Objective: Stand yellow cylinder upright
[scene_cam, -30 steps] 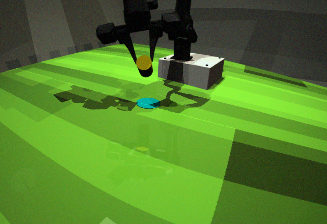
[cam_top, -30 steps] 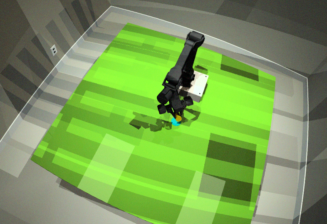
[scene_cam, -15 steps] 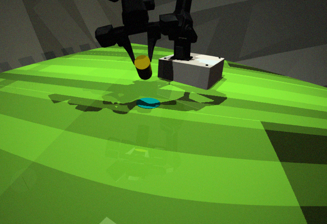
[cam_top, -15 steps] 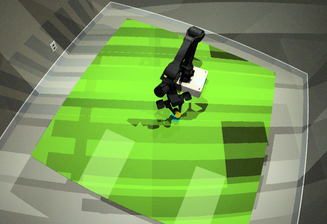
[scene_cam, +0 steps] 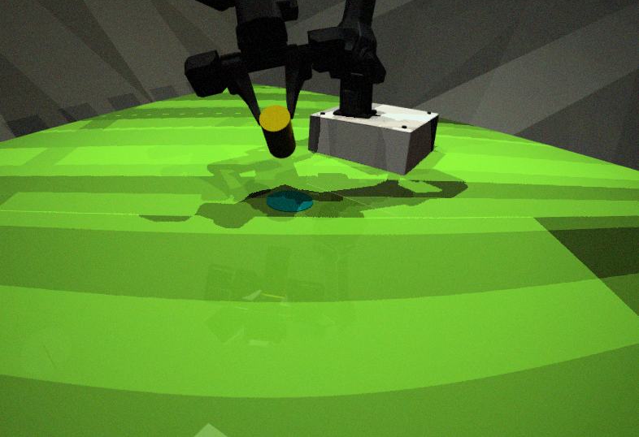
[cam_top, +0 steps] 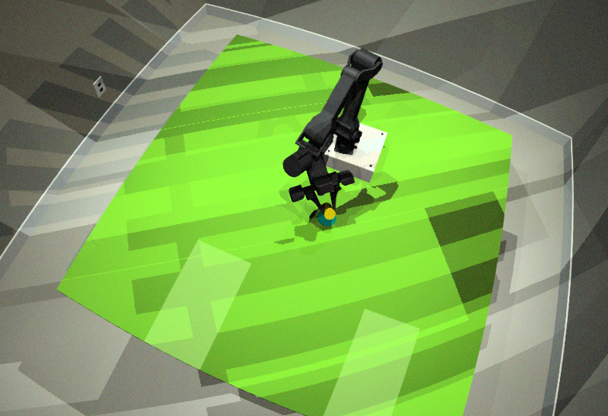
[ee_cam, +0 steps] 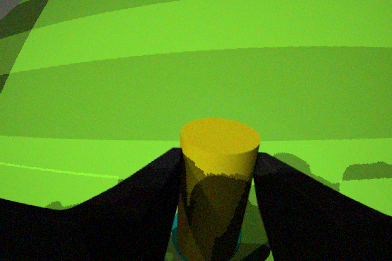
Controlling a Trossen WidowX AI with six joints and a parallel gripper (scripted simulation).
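Observation:
The yellow tall cylinder [cam_top: 329, 213] [scene_cam: 279, 138] [ee_cam: 217, 167] is held in the air, tilted, with its upper end leaning toward the exterior camera. My gripper [cam_top: 329, 208] [scene_cam: 276, 119] [ee_cam: 218, 160] is shut on it, one finger on each side near the upper end. The cyan circle [cam_top: 326, 222] [scene_cam: 289, 202] lies flat on the green surface below, in shadow. In the exterior view a gap shows between the cylinder's lower end and the circle. In the wrist view only slivers of the circle show beside the cylinder, which hides the rest.
The white base box [cam_top: 375, 148] [scene_cam: 361, 143] of the arm stands behind and to the right of the gripper. The green mat [cam_top: 274, 293] [scene_cam: 319, 360] [ee_cam: 200, 87] carries striped shadows and pale patches. A low pale border [cam_top: 496, 107] surrounds the area.

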